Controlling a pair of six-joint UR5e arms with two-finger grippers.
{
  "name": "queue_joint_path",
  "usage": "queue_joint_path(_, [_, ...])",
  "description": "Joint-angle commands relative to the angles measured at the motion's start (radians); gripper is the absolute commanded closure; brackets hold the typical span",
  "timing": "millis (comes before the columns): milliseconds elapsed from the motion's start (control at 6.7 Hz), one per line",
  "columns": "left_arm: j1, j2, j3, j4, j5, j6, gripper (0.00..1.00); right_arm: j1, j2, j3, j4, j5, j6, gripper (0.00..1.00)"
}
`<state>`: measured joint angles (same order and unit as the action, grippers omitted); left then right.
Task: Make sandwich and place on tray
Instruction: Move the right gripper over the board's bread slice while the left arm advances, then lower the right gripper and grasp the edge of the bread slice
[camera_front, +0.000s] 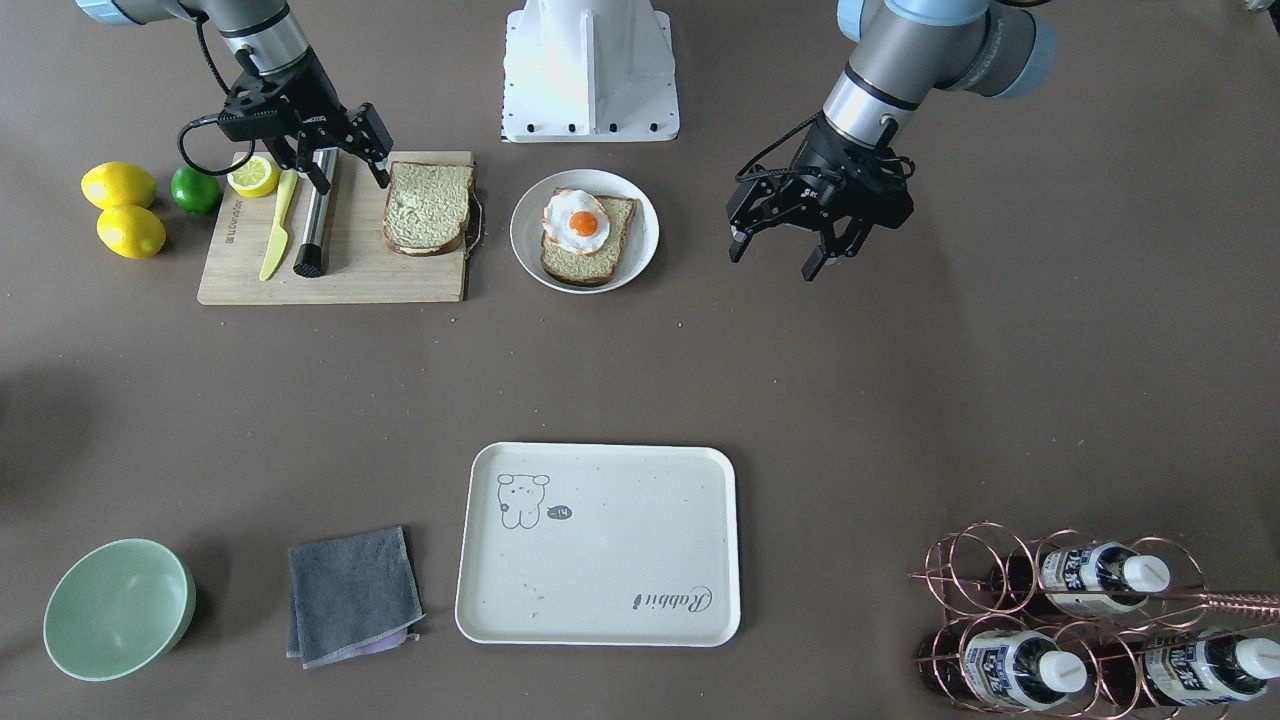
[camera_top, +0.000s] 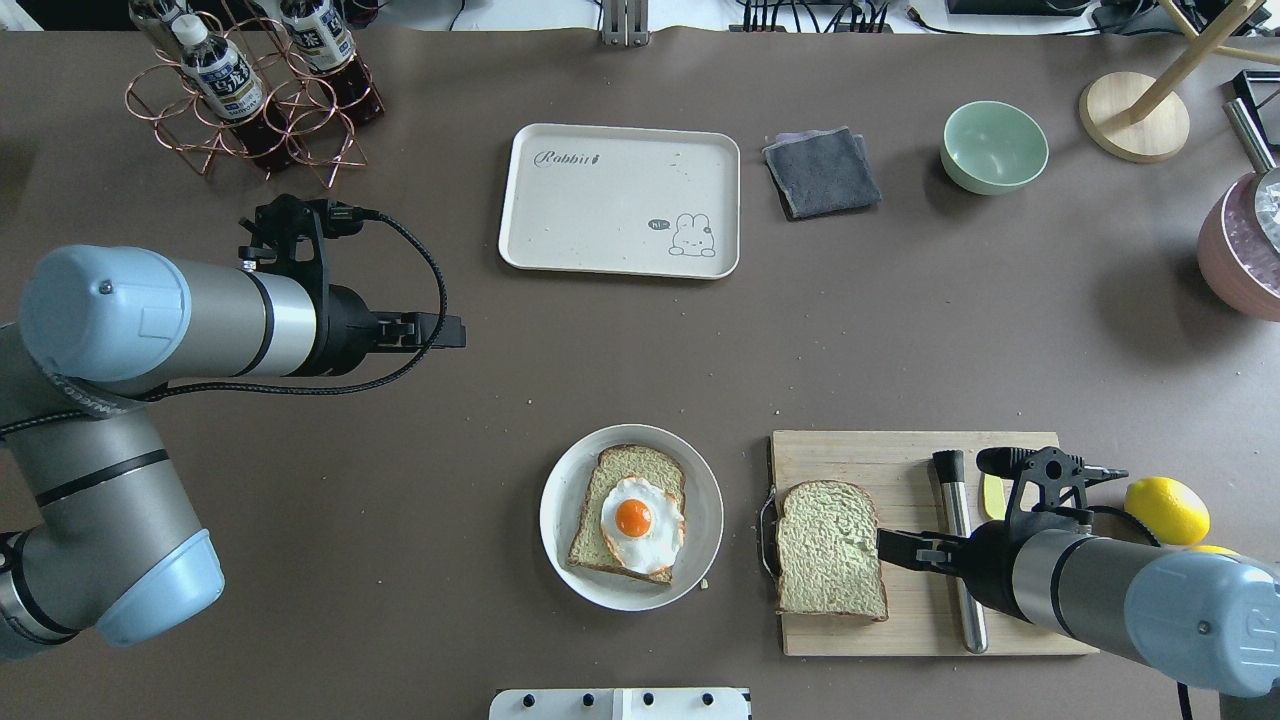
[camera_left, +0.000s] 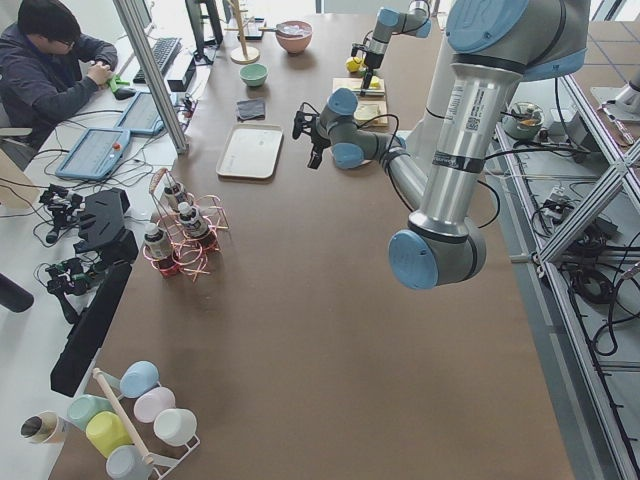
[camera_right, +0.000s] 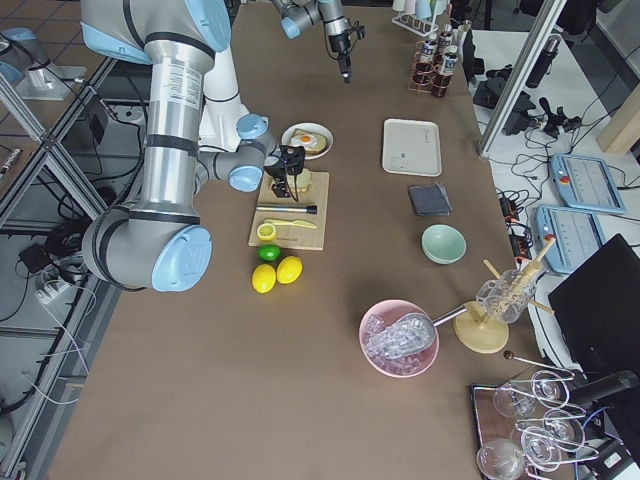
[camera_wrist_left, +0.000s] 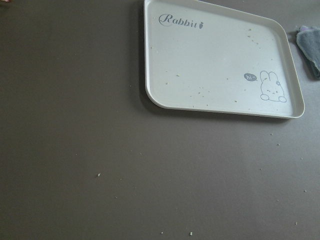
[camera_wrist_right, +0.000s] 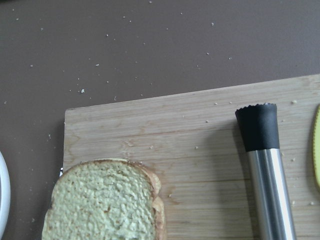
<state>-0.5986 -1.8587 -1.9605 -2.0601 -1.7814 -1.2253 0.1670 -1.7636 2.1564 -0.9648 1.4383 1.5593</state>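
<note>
Tray (camera_front: 600, 545) lies well apart from sandwich parts: egg-topped slice (camera_front: 588, 248) on plate (camera_front: 648, 238), second slice (camera_front: 428, 205) on cutting board (camera_front: 380, 280). Left fingers (camera_front: 815, 262) spread, holding nothing; right fingers (camera_front: 378, 160) spread, just beside second slice.

A square slice of pale greenish-tan, brown-crusted bread (camera_front: 428, 207) lies flat on the wooden cutting board (camera_front: 350, 270), at the end nearest the round white plate (camera_front: 528, 245). On that plate a second such slice (camera_front: 600, 264) lies flat with a white, orange-yolked fried egg (camera_front: 577, 222) uncovered on top. The large cream-white rectangular tray (camera_front: 600, 590), round-cornered with a small animal drawing and "Rabbit" script, sits flat on the brown table (camera_front: 900, 400), well apart from both and speckled with crumbs.
</note>
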Motion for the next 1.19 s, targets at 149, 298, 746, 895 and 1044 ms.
queue_joint_path(149, [0.002, -0.001, -0.004, 0.0, 0.002, -0.009, 0.01, -0.116, 0.001, -0.006, 0.001, -0.111, 0.085, 0.46])
queue_joint_path(298, [0.002, -0.001, -0.005, 0.0, 0.0, -0.01, 0.01, -0.127, 0.009, -0.021, 0.001, -0.114, 0.085, 0.48])
queue_joint_path(746, [0.002, -0.002, -0.005, 0.0, 0.002, -0.01, 0.01, -0.124, 0.061, -0.069, 0.003, -0.121, 0.085, 0.52])
queue_joint_path(895, [0.002, -0.002, -0.003, 0.0, 0.0, -0.01, 0.01, -0.124, 0.061, -0.064, 0.003, -0.122, 0.085, 0.7])
queue_joint_path(1044, [0.002, -0.002, -0.003, 0.0, 0.002, -0.01, 0.01, -0.116, 0.058, -0.055, 0.003, -0.121, 0.082, 1.0])
